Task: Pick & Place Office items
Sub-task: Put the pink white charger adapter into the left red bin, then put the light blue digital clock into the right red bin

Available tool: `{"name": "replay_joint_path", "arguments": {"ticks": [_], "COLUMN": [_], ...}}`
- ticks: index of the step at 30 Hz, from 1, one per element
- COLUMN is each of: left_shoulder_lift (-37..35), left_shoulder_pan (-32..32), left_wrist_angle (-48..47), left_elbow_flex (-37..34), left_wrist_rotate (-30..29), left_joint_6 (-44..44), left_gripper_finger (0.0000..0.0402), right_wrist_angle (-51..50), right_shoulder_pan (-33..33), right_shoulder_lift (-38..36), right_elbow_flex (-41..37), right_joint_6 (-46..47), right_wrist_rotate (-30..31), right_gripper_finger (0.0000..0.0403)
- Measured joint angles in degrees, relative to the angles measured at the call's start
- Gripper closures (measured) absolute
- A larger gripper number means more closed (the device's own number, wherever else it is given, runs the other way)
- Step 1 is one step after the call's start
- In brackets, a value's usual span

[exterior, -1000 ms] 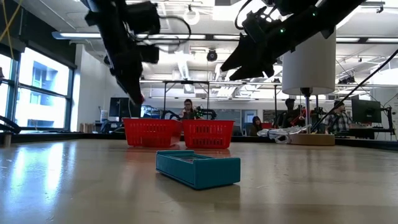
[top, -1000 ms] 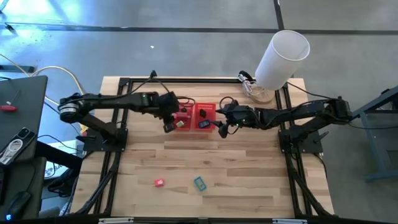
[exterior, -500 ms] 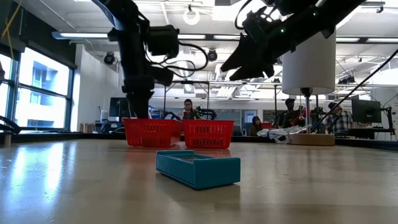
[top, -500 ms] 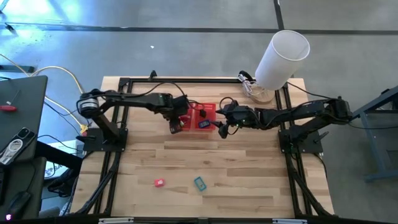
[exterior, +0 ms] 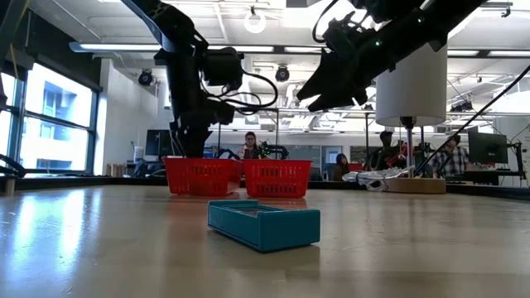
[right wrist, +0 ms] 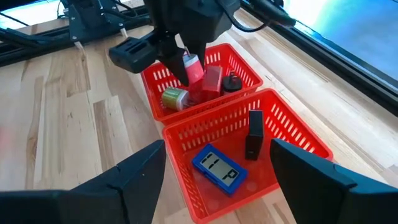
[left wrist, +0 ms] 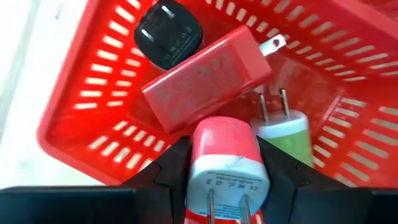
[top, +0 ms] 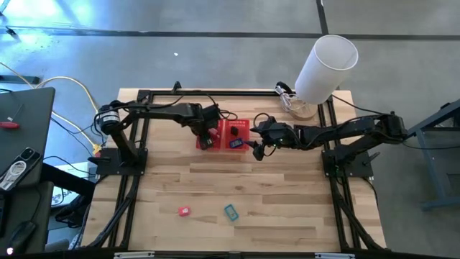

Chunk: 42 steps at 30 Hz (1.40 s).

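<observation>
While hidden overhead, left wrist shows green plug (left wrist: pixel 287 134)

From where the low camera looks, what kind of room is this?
Probably a big open robotics lab or workshop. Behind the wooden table are people sitting at desks, computer screens, large windows, and ceiling pipes and lights.

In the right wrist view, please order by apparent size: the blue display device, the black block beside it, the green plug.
1. Blue display device, largest.
2. Black block.
3. Green plug, smallest, though it lies farther from the camera, so this is unsure.
</observation>
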Motion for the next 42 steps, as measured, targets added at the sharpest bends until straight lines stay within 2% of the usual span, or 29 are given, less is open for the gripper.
{"name": "replay_joint_path", "arguments": {"ticks": [5, 13, 17, 25, 35, 42], "left_shoulder_lift": [0.02, 0.01, 0.0, 0.0, -0.32, -3.51], "left_shoulder_pan": [0.33, 0.04, 0.04, 0.07, -0.79, -3.59], "left_wrist_angle": [-0.02, 0.14, 0.14, 0.15, -0.6, -1.52], "left_elbow_flex": [0.0, -0.02, -0.02, -0.02, 0.17, 2.05], "left_wrist_rotate": [3.71, 3.15, 3.13, -2.42, -2.69, -2.69], "left_joint_6": [-0.02, -0.5, -0.56, -2.93, 0.45, 1.46], "left_gripper_finger": [0.0273, 0.0236, 0.0231, 0.0229, 0.0228, 0.0228], "right_wrist_angle": [-0.07, -0.38, -0.38, -0.36, -0.38, -0.35], "right_shoulder_pan": [0.13, 0.58, 1.76, 3.57, 3.61, 3.72], "right_shoulder_lift": [0.0, 0.0, 0.0, 0.0, 0.0, 0.0], "right_elbow_flex": [0.0, 0.0, 0.0, 0.0, 0.0, 0.0], "right_joint_6": [0.02, 0.35, 0.44, 0.46, 0.47, 0.5], "right_wrist_rotate": [0.0, -0.13, -0.09, -0.04, 0.02, 0.0], "right_gripper_finger": [0.0127, 0.0127, 0.0127, 0.0127, 0.0127, 0.0127]}}
